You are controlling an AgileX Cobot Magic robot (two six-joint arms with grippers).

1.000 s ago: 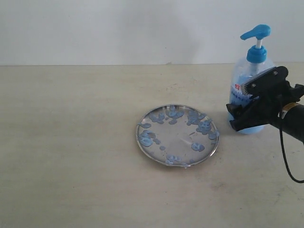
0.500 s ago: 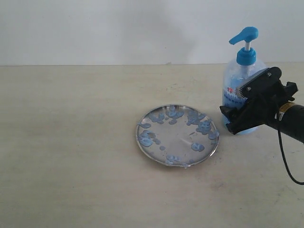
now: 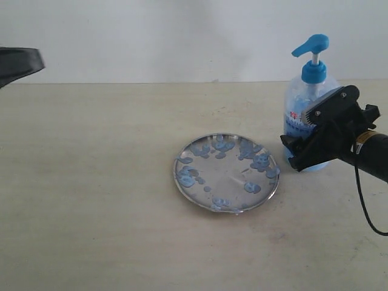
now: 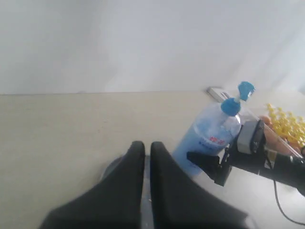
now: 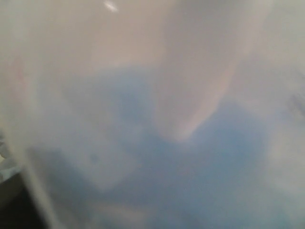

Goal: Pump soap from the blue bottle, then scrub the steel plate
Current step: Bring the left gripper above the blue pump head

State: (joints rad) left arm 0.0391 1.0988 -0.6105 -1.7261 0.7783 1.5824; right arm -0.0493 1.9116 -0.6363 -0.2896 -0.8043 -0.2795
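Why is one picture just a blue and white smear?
Right wrist view: the camera sits so close to the blue bottle that it fills the frame, wholly out of focus. Exterior view: sharp and evenly lit, with soft reflections on the steel plate. Left wrist view: the left end effector is dark and soft up close.

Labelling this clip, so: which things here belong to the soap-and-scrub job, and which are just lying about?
Job: blue bottle, held by the right gripper; soap blobs; steel plate.
Lying about: small yellow pieces near the bottle; pale flat object near it, too blurred to name.
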